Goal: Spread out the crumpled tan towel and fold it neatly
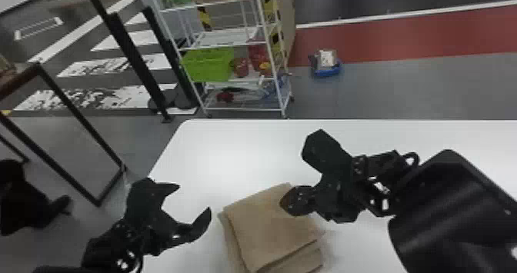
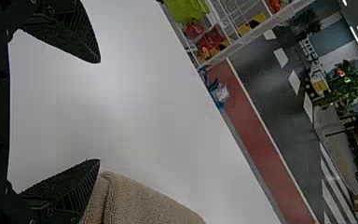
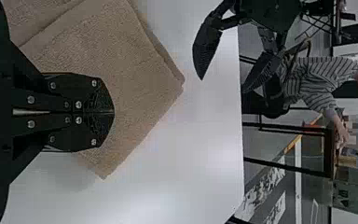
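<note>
In the head view, the left arm (image 1: 109, 247) is brought in low from the bottom edge and angled forward and inward, while the right arm (image 1: 454, 207) is extended across from the right edge. The left gripper (image 1: 194, 198) is held beside the tan towel (image 1: 269, 222) with its fingers spread wide and nothing grasped; one finger (image 1: 202, 220) is placed just beside the towel's left edge, and whether the cloth is touched by it cannot be told. The right gripper (image 1: 283, 203) is positioned over the upper part of the towel, its two fingers pressed together, as is seen in the right wrist view, with no cloth visible between them; whether the top layer is touched cannot be told. Beneath and around these closed fingers the towel is laid on the white table (image 1: 215, 157), folded into a stack, with offset layers shown along its near and left edges. Well beyond both sets of fingers, a green basket (image 1: 207, 64) is held on a white shelf rack (image 1: 223, 45).
</note>
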